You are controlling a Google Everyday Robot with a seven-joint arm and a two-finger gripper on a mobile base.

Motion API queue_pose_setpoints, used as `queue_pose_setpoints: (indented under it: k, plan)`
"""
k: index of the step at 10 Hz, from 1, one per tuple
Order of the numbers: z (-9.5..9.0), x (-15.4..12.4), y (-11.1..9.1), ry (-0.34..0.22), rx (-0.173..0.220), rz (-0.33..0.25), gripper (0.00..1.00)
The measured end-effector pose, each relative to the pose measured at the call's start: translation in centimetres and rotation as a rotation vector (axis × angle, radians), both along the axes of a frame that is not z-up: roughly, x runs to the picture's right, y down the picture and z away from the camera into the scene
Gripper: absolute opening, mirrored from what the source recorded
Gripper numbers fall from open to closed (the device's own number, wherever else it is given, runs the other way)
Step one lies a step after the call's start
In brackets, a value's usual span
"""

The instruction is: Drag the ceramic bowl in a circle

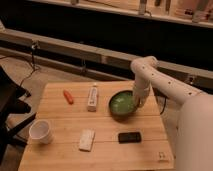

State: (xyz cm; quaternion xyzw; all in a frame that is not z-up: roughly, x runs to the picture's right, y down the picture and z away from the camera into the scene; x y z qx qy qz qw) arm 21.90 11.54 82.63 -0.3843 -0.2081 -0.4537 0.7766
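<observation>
The ceramic bowl (121, 104), shallow with a glossy green inside and a dark rim, is held just above the wooden table (65, 125) near its far right side. My gripper (137, 101) hangs from the white arm and reaches down onto the bowl's right rim. The arm comes in from the right edge of the view and bends above the bowl. The fingertips are hidden against the rim.
A black phone (129, 136) lies in front of the bowl. A white tube (92, 97) and an orange carrot-like piece (68, 96) lie to its left. A white bar (87, 139) and a white cup (40, 132) sit at the front left. A dark chair (9, 107) stands left of the table.
</observation>
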Motion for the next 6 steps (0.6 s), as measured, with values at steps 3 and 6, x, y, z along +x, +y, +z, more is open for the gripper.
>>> queue_pose_setpoints:
  k: [3,6]
  plan:
    - [0.3,-0.6,-0.5,-0.018,0.0,-0.009,0.0]
    - [0.7,-1.3,-1.1,-0.035,-0.004,-0.026,0.0]
